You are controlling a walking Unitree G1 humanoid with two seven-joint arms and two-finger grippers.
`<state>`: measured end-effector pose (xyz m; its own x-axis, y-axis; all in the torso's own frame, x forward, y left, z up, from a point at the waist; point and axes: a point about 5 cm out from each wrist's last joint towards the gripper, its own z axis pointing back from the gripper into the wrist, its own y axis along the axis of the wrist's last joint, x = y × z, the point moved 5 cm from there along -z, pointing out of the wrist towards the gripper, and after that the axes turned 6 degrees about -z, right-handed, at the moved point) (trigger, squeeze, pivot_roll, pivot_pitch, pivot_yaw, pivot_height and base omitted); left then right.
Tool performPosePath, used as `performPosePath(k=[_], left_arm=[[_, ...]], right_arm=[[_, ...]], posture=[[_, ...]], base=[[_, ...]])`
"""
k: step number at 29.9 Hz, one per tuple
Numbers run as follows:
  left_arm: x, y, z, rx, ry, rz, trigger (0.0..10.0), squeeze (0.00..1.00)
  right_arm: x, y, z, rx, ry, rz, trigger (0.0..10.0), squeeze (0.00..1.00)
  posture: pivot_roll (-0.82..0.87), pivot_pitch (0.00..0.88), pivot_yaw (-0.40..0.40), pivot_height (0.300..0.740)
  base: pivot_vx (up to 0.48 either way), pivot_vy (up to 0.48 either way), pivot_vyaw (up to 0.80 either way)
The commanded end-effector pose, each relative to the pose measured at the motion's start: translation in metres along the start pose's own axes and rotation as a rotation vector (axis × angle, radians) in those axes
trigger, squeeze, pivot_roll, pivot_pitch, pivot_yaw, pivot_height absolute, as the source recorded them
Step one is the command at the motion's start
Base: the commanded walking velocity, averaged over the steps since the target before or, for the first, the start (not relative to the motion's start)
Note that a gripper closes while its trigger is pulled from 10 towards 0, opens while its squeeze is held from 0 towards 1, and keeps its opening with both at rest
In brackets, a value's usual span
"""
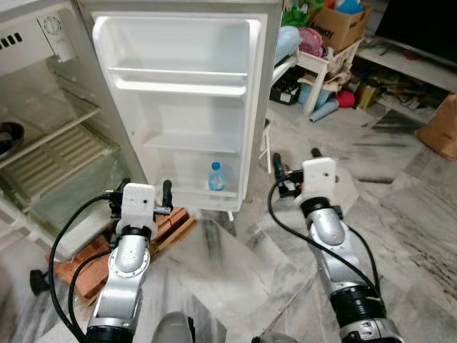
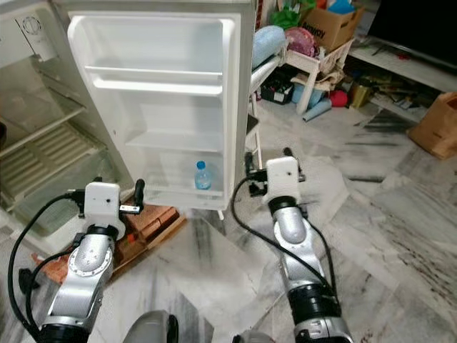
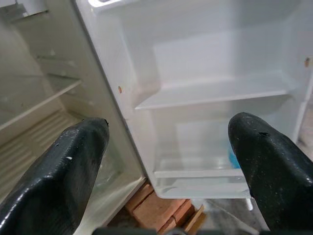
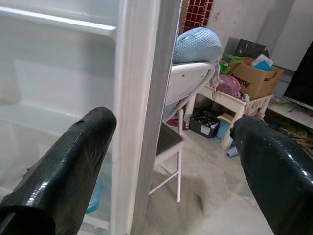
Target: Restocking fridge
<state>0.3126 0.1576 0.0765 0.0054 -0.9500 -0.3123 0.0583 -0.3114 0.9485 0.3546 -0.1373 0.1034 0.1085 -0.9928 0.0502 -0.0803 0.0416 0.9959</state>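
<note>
Both silver arms are reaching forward from the bottom of the head views, forearms angled up toward the open fridge. The left gripper (image 1: 139, 191) is hovering low in front of the fridge cabinet (image 1: 50, 143), its black fingers (image 3: 54, 171) spread wide and holding nothing. The right gripper (image 1: 294, 166) is hanging just past the free edge of the fridge door (image 1: 187, 107), fingers (image 4: 58, 166) likewise standing well apart and touching nothing. Below the left gripper, a stack of bricks (image 1: 171, 221) is lying on the marble floor (image 1: 235, 271) under the door's bottom corner. A small water bottle (image 1: 216, 176) with a blue cap is standing upright in the door's lowest shelf. Farther off, a white chair (image 4: 178, 122) is partly hidden behind the door edge, and a cardboard box (image 1: 339, 25) is sitting among clutter too small to make out.
</note>
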Motion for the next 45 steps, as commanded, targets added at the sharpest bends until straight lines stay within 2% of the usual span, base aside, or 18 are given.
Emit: performPosePath(k=[1,5,11,18,25,35,39,44,45], left_arm=[[0.001,0.002,0.002,0.01,-0.01,-0.006,10.0,0.0],[0.001,0.001,0.002,0.007,-0.009,-0.004,10.0,0.0],[0.001,0.0,0.002,0.002,-0.012,-0.009,10.0,0.0],[0.002,0.0,0.003,0.002,-0.013,-0.01,10.0,0.0],[0.003,0.0,0.001,0.0,-0.012,-0.019,10.0,0.0],[0.003,-0.001,0.0,-0.005,-0.008,-0.021,10.0,0.0],[0.003,-0.002,-0.001,-0.011,-0.004,-0.021,10.0,0.0],[0.001,-0.002,-0.001,-0.012,0.006,-0.021,10.0,0.0],[0.001,-0.003,-0.001,-0.014,0.009,-0.017,10.0,0.0]], right_arm=[[0.002,-0.002,0.001,-0.008,-0.007,0.004,10.0,0.0],[0.002,-0.001,-0.001,-0.003,0.003,0.01,10.0,0.0],[-0.006,0.004,-0.004,0.017,0.039,0.019,10.0,0.0],[-0.006,0.003,-0.006,0.012,0.045,0.022,10.0,0.0],[-0.01,0.004,-0.008,0.017,0.071,0.066,10.0,0.0],[-0.015,0.006,-0.01,0.027,0.099,0.049,10.0,0.0],[-0.016,0.007,-0.011,0.031,0.101,0.016,10.0,0.0],[-0.017,0.005,-0.011,0.03,0.108,0.018,10.0,0.0],[-0.019,0.006,-0.01,0.035,0.119,0.046,10.0,0.0]], posture=[[0.12,0.087,-0.001,0.74],[0.12,0.088,-0.003,0.74],[0.12,0.085,-0.007,0.74],[0.13,0.084,-0.012,0.74],[0.13,0.085,-0.013,0.74],[0.13,0.081,-0.02,0.74],[0.13,0.08,-0.021,0.74],[0.13,0.078,-0.023,0.74],[0.13,0.079,-0.021,0.74]], base=[[0.0,-0.304,0.0],[0.0,-0.359,0.27],[0.0,-0.427,0.8],[0.0,-0.456,0.8],[0.0,-0.457,0.8],[0.0,-0.454,0.78],[0.0,-0.424,0.0],[0.307,-0.341,0.0],[0.401,-0.24,0.0]])
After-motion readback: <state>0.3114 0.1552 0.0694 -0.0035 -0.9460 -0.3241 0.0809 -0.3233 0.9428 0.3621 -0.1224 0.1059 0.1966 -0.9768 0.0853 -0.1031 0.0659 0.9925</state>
